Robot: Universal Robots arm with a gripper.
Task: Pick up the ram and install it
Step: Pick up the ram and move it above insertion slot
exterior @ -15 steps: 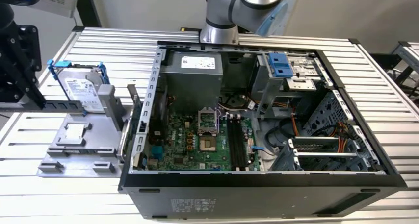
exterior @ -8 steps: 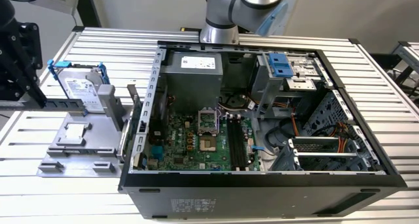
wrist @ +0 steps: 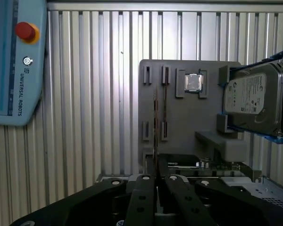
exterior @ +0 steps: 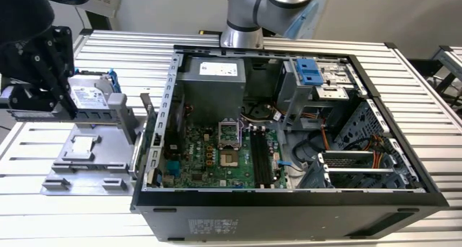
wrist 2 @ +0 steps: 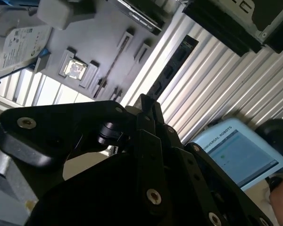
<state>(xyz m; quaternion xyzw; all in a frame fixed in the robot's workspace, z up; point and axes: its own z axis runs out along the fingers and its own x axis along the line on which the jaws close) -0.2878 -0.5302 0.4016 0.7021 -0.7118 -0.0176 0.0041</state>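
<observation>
Gripper (wrist: pixel 156 180) closed on ram, clear of tray (wrist: pixel 193 117). Probably light, stiff, fragile; take by flat faces, mid-length.

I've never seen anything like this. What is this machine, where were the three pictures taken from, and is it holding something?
It is one robot arm standing at a ribbed metal table; the black gripper is its hand. The exterior view comes from a camera off the arm and looks down into an open computer case with a green circuit board. Both wrist views come from cameras riding on the arm. They show a grey tray beside the case, carrying a hard drive and a small square chip. The gripper holds the ram, a thin stick. The pale blue device is a handheld controller.
</observation>
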